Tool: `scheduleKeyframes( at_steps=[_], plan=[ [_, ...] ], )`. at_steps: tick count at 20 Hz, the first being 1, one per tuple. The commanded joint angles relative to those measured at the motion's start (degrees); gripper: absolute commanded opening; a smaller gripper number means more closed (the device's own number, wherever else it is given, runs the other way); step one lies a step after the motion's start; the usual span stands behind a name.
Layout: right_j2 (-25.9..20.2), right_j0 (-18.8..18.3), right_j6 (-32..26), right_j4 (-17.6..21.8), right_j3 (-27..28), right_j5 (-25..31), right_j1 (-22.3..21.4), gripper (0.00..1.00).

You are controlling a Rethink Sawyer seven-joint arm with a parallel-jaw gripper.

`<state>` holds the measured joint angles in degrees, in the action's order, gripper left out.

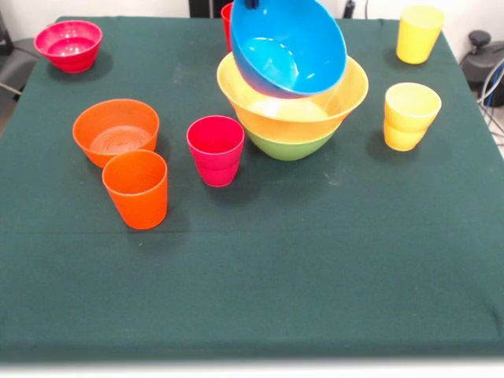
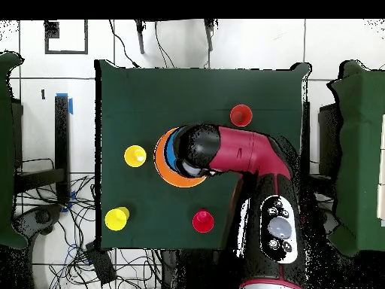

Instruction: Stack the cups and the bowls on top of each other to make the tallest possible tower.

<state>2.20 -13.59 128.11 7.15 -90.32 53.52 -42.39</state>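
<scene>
The tower (image 1: 293, 118) so far has the yellow bowl (image 1: 346, 98) nested in the green bowl (image 1: 288, 147), the blue bowl (image 1: 289, 45) tilted above it; orange and pink bowls and every cup wait on the bench (image 1: 252, 276); whether the hand grips it, I cannot tell.

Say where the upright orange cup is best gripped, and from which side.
Probably the rim of the orange cup, from above: it stands upright, mouth open, walls tapering downward. Pinch the near wall, since the orange bowl crowds its far side.
</scene>
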Motion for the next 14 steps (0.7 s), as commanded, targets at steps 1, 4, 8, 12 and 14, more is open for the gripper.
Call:
scheduleKeyframes(
  at_steps=[1,4,8,12,14],
  plan=[
    [-1.1,1.4,6.7,-1.2,2.7,5.5,1.8,0.00],
    [-0.5,1.9,6.7,-1.2,2.9,5.3,1.9,0.00],
    [0.1,2.4,6.4,-1.1,3.2,5.3,2.1,1.00],
    [0.4,2.7,6.3,-1.1,3.3,5.4,2.1,1.00],
    [0.5,2.8,6.3,-1.1,3.3,5.1,2.2,1.00]
  ],
)
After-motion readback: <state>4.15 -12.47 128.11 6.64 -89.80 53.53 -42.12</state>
